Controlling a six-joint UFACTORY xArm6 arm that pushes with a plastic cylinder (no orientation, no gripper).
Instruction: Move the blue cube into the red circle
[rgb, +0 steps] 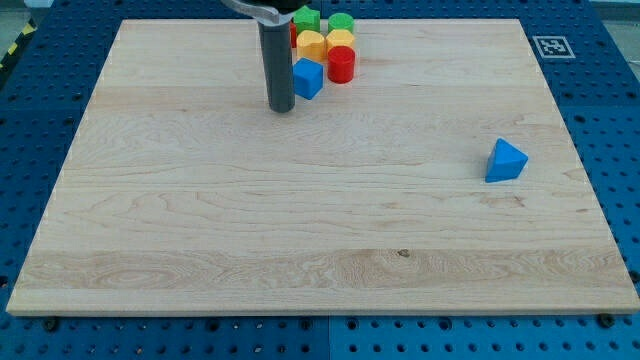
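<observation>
The blue cube (308, 78) sits near the view's top centre, just left of the red cylinder (341, 64), almost touching it. My tip (282, 108) rests on the board just left of and slightly below the blue cube, close to its left face. The dark rod rises from the tip to the view's top and hides part of a red block behind it.
A cluster above the cube holds a yellow block (312, 44), a second yellow block (340, 40), a green block (306, 19) and a green cylinder (342, 22). A blue triangular block (506, 161) lies alone at the view's right. The wooden board (300, 220) has a marker tag (551, 46) beyond its top right corner.
</observation>
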